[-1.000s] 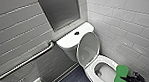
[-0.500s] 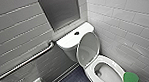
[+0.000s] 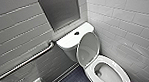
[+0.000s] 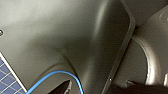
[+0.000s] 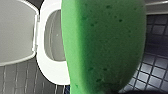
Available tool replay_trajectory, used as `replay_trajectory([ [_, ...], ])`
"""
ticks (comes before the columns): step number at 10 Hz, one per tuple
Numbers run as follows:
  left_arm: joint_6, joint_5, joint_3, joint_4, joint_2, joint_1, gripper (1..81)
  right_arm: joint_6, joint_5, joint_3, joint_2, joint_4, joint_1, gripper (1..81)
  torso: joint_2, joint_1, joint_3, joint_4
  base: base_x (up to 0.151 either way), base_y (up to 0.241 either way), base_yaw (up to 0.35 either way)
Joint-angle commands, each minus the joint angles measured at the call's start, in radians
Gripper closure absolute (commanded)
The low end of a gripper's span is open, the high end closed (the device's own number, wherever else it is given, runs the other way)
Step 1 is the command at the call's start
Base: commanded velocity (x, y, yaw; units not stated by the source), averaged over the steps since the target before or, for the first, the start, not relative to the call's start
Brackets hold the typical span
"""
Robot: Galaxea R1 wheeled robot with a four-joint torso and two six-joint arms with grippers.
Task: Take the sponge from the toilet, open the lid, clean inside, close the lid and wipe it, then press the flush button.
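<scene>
Closest in, the sponge (image 5: 103,45) hangs right in front of the right wrist camera, up in the air over the dark tiled floor (image 5: 155,70). So I'd say the right gripper is clamped on it, even though the green hides the grip itself. The left gripper is wide open; that wrist camera mostly gets dark robot bodywork and a blue cable (image 4: 57,75). What changed: a second ago the head view had the sponge sitting over the near rim of the bowl, and now it's just a green sliver at the bottom edge. The toilet (image 3: 92,73) hasn't shifted in the picture, so that's the arm pulling back toward the robot, not the camera moving. My read is the inside-cleaning pass is wrapping up or pausing, since the sponge is clear of the bowl. Just past the bowl, the lid (image 3: 88,49) is still standing up, leaning back against the tank, so closing and wiping it is still to do. Further back the flush button (image 3: 76,33) sits in the middle of the tank top with nothing near it. A metal grab bar (image 3: 26,62) runs along the grey tiled wall off to the left.
</scene>
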Motion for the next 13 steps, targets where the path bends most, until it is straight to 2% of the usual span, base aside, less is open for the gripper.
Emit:
replay_trajectory([
  [1,0.009,0.085,0.005,-0.003,-0.004,0.019,1.0,-0.052,-0.075,0.095,-0.079,-0.002,0.025,81.1,0.0,0.0,0.0,0.0,0.0,0.0,0.0],
  [2,0.009,0.085,0.006,-0.003,-0.004,0.018,1.0,-0.063,-0.108,0.114,-0.094,-0.004,0.049,81.1,0.0,0.0,0.0,0.0,0.0,0.0,0.0],
  [3,0.009,0.085,0.006,-0.003,-0.004,0.019,1.0,-0.076,-0.173,0.138,-0.112,-0.004,0.116,81.1,0.0,0.0,0.0,0.0,0.0,0.0,0.0],
  [6,0.009,0.083,0.006,-0.003,-0.004,0.019,1.0,-0.08,-0.423,0.178,-0.117,-0.002,0.338,81.1,0.0,0.0,0.0,0.0,0.0,0.0,0.0],
  [8,0.009,0.083,0.006,-0.003,-0.004,0.018,1.0,-0.079,-0.557,0.122,-0.073,0.027,0.454,81.1,0.0,0.0,0.0,0.0,0.0,0.0,0.0],
  [11,0.009,0.083,0.006,-0.003,-0.004,0.018,1.0,-0.071,-0.798,-0.021,0.036,0.019,0.623,81.1,0.0,0.0,0.0,0.0,0.0,0.0,0.0],
  [12,0.009,0.083,0.006,-0.003,-0.004,0.016,1.0,-0.07,-0.849,-0.061,0.062,0.016,0.663,81.1,0.0,0.0,0.0,0.0,0.0,0.0,0.0],
  [13,0.009,0.083,0.006,-0.004,-0.006,0.018,1.0,-0.069,-0.869,-0.081,0.076,0.016,0.692,81.1,0.0,0.0,0.0,0.0,0.0,0.0,0.0],
])
